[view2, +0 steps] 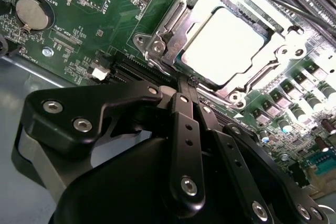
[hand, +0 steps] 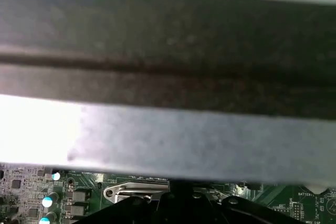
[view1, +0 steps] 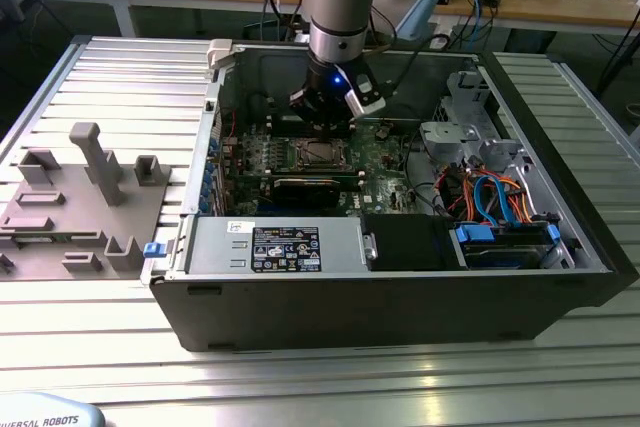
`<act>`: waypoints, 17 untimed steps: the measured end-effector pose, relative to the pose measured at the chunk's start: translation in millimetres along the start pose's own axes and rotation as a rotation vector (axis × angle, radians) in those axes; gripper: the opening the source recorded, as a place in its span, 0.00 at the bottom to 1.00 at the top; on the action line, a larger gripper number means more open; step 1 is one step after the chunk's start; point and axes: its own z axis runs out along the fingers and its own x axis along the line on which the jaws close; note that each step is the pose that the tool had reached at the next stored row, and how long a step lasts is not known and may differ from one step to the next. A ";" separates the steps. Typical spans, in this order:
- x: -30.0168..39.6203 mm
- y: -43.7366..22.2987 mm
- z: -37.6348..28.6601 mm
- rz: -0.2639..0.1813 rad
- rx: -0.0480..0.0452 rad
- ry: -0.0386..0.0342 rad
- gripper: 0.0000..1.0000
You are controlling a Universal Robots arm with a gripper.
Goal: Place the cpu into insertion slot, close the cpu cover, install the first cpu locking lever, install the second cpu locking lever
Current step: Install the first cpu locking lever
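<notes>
The cpu [view2: 226, 45] sits in the insertion slot [view2: 157, 45], framed by the cpu cover [view2: 262, 69]. The gripper [view2: 188, 85], fingers pressed together, touches the cover's twelve-o'clock edge. The thin, stiff levers likely need pushing by their ends.

Open black computer case [view1: 400, 297] lying on a ribbed metal table [view1: 120, 77]. Power supply [view1: 270, 247] with label along the near wall. Blue and orange cables [view1: 495, 197] beside the drive bay at the exterior view's right. Grey plastic fixture [view1: 80, 197] on the table at the exterior view's left. Coin cell battery [view2: 34, 14] seated on the green board in the second wrist view.
</notes>
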 end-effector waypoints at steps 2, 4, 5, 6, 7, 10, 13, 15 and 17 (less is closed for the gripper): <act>-3.0 -0.1 0.7 0.000 -0.0017 0.0000 0.11; -4.8 -0.1 0.9 0.000 -0.0051 -0.0003 0.11; -5.0 0.1 0.9 0.000 -0.0069 -0.0004 0.11; -5.1 0.6 1.0 0.000 -0.0084 -0.0006 0.11; -5.1 1.0 1.0 0.000 -0.0087 -0.0006 0.11; -5.3 2.2 0.5 0.000 -0.0097 -0.0007 0.11; -5.2 2.6 -3.0 0.000 -0.0093 -0.0006 0.11; -5.2 2.8 -5.4 0.000 -0.0093 -0.0006 0.11; -5.1 1.8 -6.2 0.000 -0.0092 -0.0005 0.11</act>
